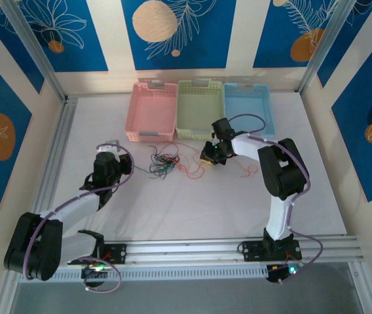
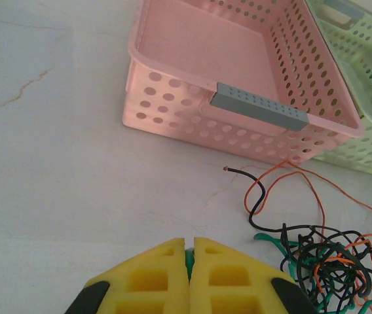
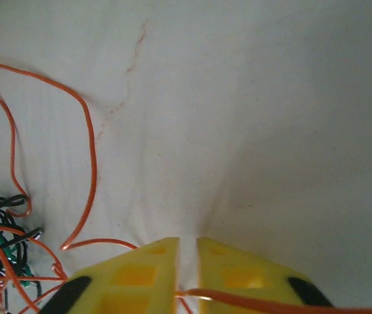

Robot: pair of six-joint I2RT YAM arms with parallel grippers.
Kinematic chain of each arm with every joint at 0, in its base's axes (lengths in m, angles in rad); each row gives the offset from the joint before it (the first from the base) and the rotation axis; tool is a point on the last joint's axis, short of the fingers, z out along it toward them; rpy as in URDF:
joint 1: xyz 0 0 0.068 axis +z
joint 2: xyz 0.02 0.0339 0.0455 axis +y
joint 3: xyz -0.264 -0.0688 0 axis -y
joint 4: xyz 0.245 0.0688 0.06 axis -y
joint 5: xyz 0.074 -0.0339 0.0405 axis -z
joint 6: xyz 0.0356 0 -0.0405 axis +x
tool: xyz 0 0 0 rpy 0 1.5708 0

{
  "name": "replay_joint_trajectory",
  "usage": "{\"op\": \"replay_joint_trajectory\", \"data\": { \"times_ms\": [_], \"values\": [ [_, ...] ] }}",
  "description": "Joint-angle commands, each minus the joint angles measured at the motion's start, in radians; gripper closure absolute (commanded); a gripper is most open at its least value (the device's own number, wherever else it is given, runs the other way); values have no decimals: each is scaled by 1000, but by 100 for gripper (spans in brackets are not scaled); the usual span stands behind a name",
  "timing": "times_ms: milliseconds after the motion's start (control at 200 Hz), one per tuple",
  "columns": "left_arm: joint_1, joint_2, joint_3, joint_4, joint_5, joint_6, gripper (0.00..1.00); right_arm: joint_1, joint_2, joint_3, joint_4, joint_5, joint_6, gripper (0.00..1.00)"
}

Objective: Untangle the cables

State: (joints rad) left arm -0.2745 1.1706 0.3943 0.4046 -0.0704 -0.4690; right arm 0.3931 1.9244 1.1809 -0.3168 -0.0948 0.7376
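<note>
Presently | left gripper: fingers closed on green cable | right gripper: closing, orange cable at fingers | cable clump: laid on white table between grippers, at 3 o'clock of left gripper, 6 o'clock of pink basket.

Robot laboratory test cell. A white tabletop is enclosed by an aluminium-profile frame and wall panels printed with a blue leaf-and-disc pattern. Two small robot arms, the left arm and the right arm, are bolted to a slotted aluminium rail along the tabletop's near edge. A pink basket, green basket and blue basket, all perforated plastic, line its far edge.
</note>
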Motion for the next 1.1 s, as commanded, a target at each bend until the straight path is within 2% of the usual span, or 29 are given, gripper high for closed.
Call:
{"op": "replay_joint_trajectory", "data": {
  "times_ms": [0,30,105,205,430,565,750,960,990,1095],
  "values": [
    [12,4,11,20,12,11,100,-3,-41,-12,24,-31,-8,95],
    [12,4,10,20,11,10,100,-7,-61,-26,33,-20,-13,100],
    [12,3,11,18,5,8,100,-27,-128,-67,45,32,-21,100],
    [12,3,12,7,-17,2,100,-101,-244,-149,62,77,-7,100],
    [14,-27,4,-47,-146,-35,100,-412,-598,-468,148,233,156,100],
    [20,-94,-36,-56,-238,-67,100,-531,-741,-622,216,313,262,100],
    [29,-105,-43,-72,-273,-92,100,-566,-789,-640,213,338,269,100],
    [31,-94,-40,-64,-247,-85,100,-548,-701,-588,212,248,235,100],
    [31,-90,-37,-61,-240,-82,100,-539,-684,-575,207,235,228,94],
    [31,-75,-30,-56,-219,-75,100,-490,-651,-526,180,235,188,60]
  ]
}}
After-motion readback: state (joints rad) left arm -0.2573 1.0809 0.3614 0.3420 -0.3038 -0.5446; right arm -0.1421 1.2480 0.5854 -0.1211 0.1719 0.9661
